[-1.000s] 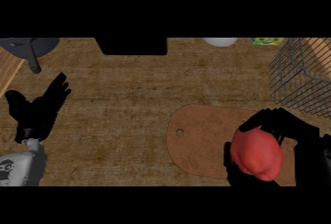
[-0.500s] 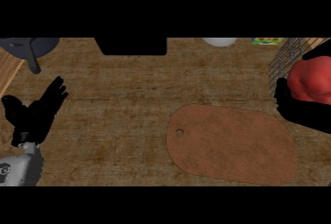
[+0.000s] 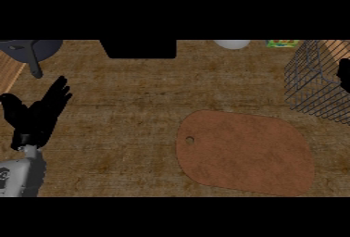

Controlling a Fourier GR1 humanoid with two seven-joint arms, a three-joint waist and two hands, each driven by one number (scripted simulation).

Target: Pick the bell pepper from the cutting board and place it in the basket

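The brown cutting board lies on the counter at centre right with nothing on it. The wire basket stands at the right edge. No bell pepper shows anywhere in this view. Of my right hand only a small black part shows, at the right edge over the basket, and whatever it holds is hidden. My left hand rests open at the left edge, fingers pointing up, far from the board.
A dark pan sits at the back left. Along the counter's far edge are a black block, a white bowl and a green item.
My right hand lifted the red bell pepper off the board and carried it up and right to the basket. The hand has now almost left the view, and the pepper is out of sight. The left hand stayed still.
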